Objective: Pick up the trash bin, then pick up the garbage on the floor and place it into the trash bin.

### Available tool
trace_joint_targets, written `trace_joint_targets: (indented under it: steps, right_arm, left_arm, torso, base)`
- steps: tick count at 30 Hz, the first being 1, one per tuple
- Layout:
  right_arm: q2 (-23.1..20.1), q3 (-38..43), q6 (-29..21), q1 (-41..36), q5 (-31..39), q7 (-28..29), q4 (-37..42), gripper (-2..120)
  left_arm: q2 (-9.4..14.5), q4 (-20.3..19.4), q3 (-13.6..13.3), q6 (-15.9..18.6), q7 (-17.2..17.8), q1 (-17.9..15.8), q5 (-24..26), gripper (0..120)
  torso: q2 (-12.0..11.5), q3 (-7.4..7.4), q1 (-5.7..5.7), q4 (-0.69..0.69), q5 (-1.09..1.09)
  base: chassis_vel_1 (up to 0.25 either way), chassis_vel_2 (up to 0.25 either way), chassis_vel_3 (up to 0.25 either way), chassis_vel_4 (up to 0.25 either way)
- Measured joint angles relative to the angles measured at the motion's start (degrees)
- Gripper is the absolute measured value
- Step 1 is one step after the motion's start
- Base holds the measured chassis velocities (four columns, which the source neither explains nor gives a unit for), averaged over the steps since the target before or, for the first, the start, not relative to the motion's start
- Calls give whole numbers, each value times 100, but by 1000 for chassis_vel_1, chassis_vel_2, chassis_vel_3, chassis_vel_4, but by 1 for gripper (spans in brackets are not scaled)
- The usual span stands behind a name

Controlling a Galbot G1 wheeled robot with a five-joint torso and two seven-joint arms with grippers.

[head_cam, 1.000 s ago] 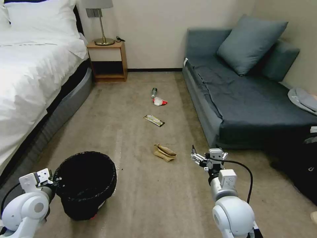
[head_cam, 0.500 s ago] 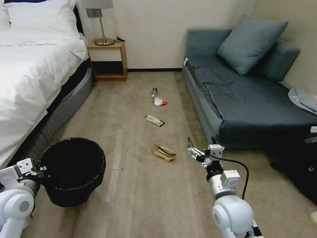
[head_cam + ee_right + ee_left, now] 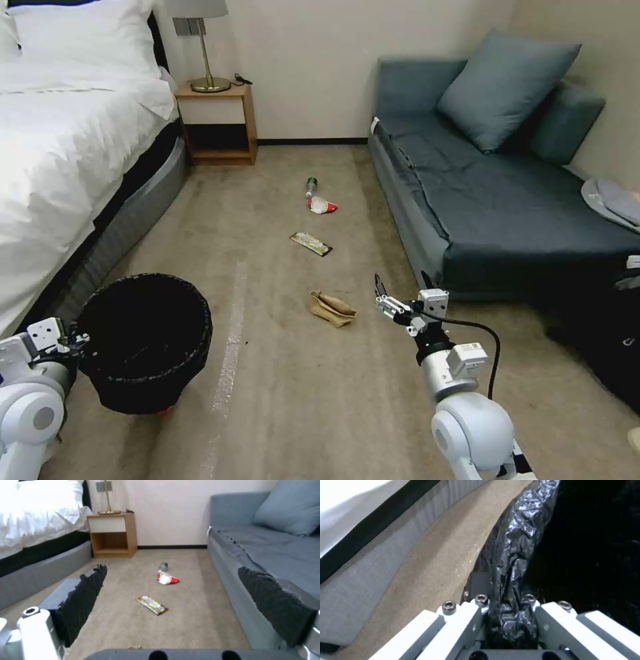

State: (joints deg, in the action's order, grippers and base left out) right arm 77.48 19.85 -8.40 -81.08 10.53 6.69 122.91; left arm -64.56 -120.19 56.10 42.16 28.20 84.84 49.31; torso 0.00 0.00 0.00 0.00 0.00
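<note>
Bin's in hand, so step 1 looks done; I'm now on the garbage. My left gripper (image 3: 67, 339) has its fingers clenched on the rim of the trash bin (image 3: 143, 343), pinching the black liner (image 3: 510, 562) between them, as the left wrist view shows. The bin hangs low at my left, near the bed (image 3: 60, 147), tilted a bit with its mouth up, seemingly just off the carpet.

My right gripper (image 3: 387, 300) is out front, fingers spread wide, nothing between them. It sits just right of the tan paper bag (image 3: 332, 307), close but not touching. Further off, in a rough line toward the nightstand (image 3: 217, 123): the snack wrapper (image 3: 311, 243), then the red-white packet (image 3: 323, 205) w/ the small bottle (image 3: 311, 185) right beside it. All 4 pieces still on the floor.

Next move, I reckon: bring the right fingers left & down over the bag, close on a crumpled fold. It's soft paper, so it should pinch easily but may flop. Then carry it across to the bin mouth.

Vs 1 s ago: bin has swung left & slightly further from me w/ the left arm pulled outward; right gripper has crept forward & a touch left toward the bag. Garbage hasn't moved.
</note>
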Motion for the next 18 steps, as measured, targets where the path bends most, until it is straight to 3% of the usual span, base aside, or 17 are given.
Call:
trace_joint_targets:
  steps: [18]
  right_arm:
    - [-13, -152, -28, 209, -47, 3, -245, 100]
  left_arm:
    - [-11, 204, -44, -5, -8, -91, -48, 3]
  torso:
    - [0, 1, 1, -1, -1]
  base:
    - [-185, 188, 197, -190]
